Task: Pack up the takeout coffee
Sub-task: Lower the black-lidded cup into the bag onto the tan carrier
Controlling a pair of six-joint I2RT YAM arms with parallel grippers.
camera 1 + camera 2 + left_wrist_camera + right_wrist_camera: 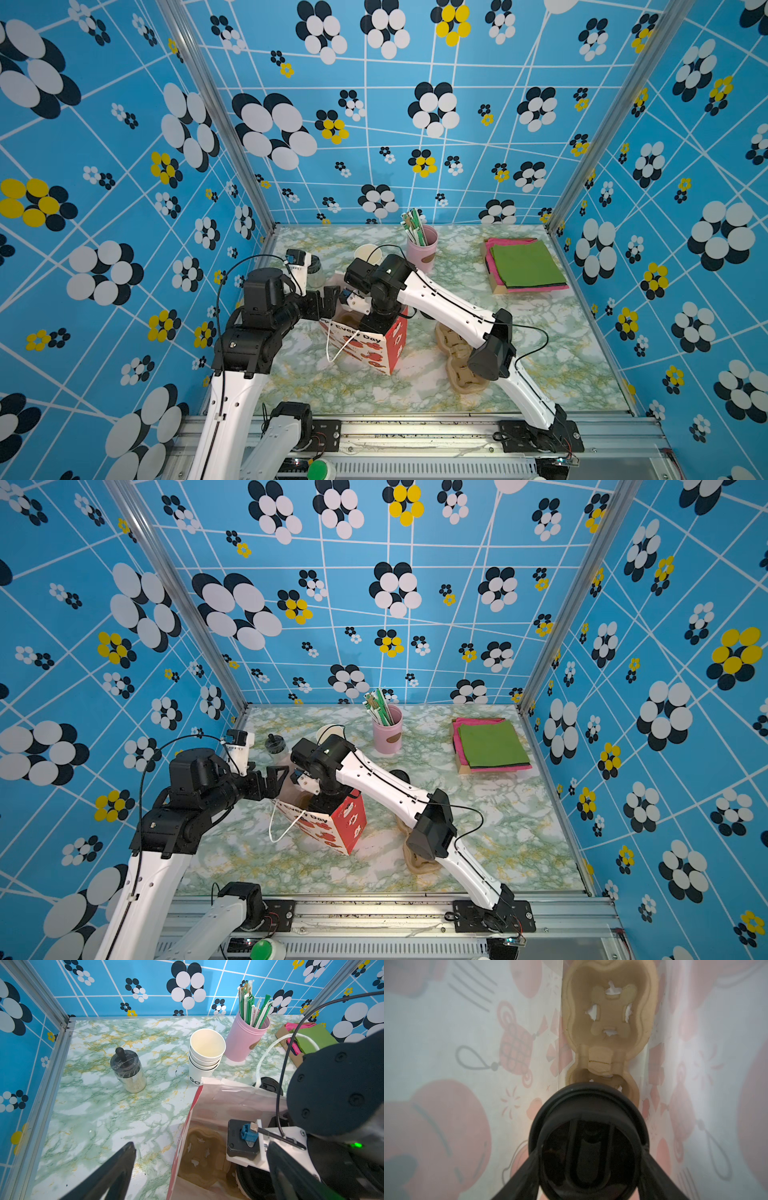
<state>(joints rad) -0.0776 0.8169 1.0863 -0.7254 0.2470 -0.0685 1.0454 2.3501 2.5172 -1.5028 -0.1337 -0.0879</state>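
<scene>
Leftmost, the left gripper (330, 299) stood spread wide at the paper bag's (390, 345) left edge, its jaws astride that edge, holding nothing. Inside the bag the right gripper (591, 1149) clasped the takeout coffee (588, 1103) by its black lid, over the near socket of a pulp cup carrier (610, 1012) on the bag's floor. Behind the bag stood a glass jar (128, 1072), stacked lidless cups (205, 1051), a pink straw holder (245, 1041) and, far right, napkins (525, 264). In both top views the right wrist hid the bag's mouth; only the right wrist view showed the grip.
</scene>
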